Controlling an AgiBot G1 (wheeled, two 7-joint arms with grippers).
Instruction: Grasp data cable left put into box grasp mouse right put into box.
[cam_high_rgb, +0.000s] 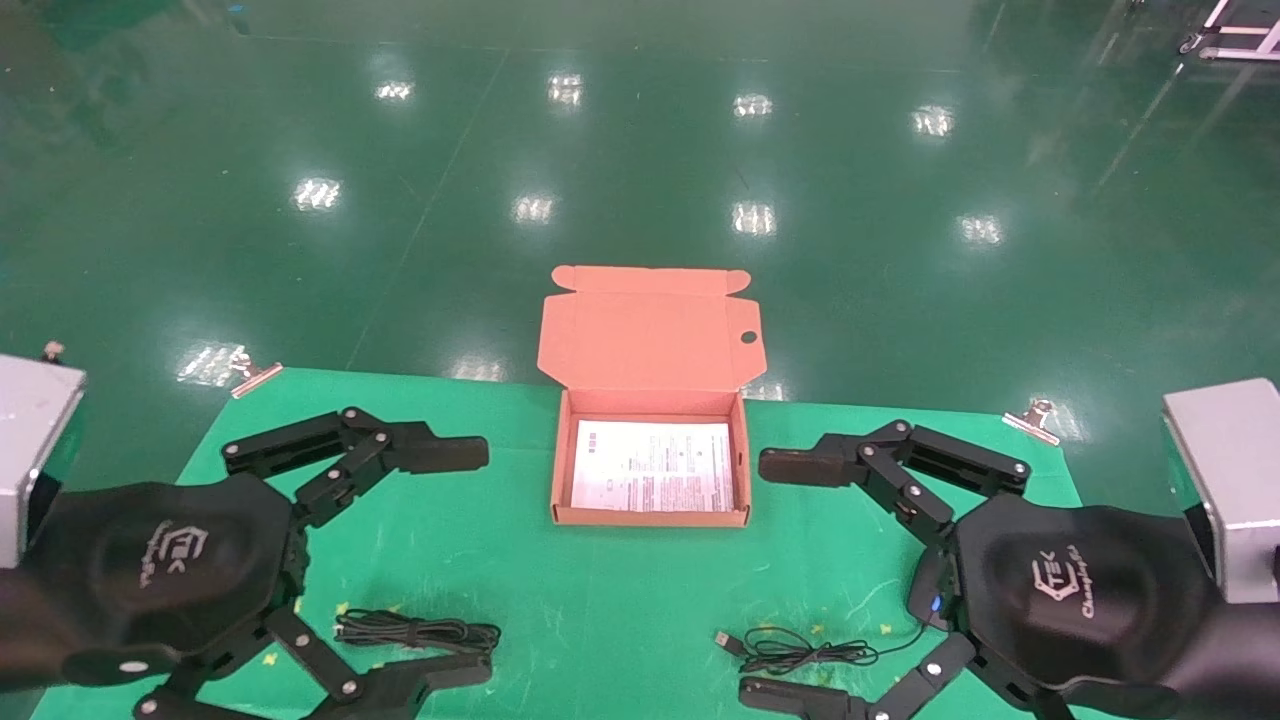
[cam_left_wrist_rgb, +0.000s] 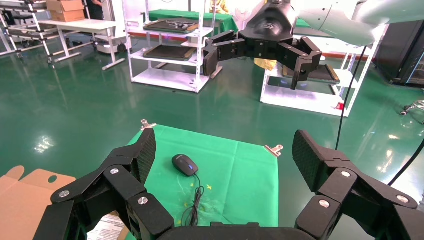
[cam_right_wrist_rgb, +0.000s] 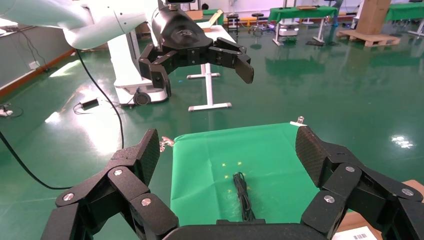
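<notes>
Both of your end effectors were spread wide and holding nothing: the left end effector (cam_high_rgb: 455, 565) hung over the data cable (cam_high_rgb: 415, 632), the right end effector (cam_high_rgb: 790, 580) over the mouse (cam_left_wrist_rgb: 185, 164) and its cord (cam_high_rgb: 800, 653). Your box (cam_high_rgb: 650, 515) sat lid-up between them on the green table (cam_high_rgb: 620, 600).

Glossy green floor (cam_high_rgb: 640, 150) mirrors the ceiling lights. The bench (cam_high_rgb: 620, 600) wears matt green cloth, creased, pinned by metal clips (cam_high_rgb: 1030, 415). The box (cam_high_rgb: 648, 345) is matt orange-brown cardboard holding a white printed paper sheet (cam_high_rgb: 655, 465). Both hands look like matt black plastic, pads (cam_left_wrist_rgb: 305, 155) finely textured.
</notes>
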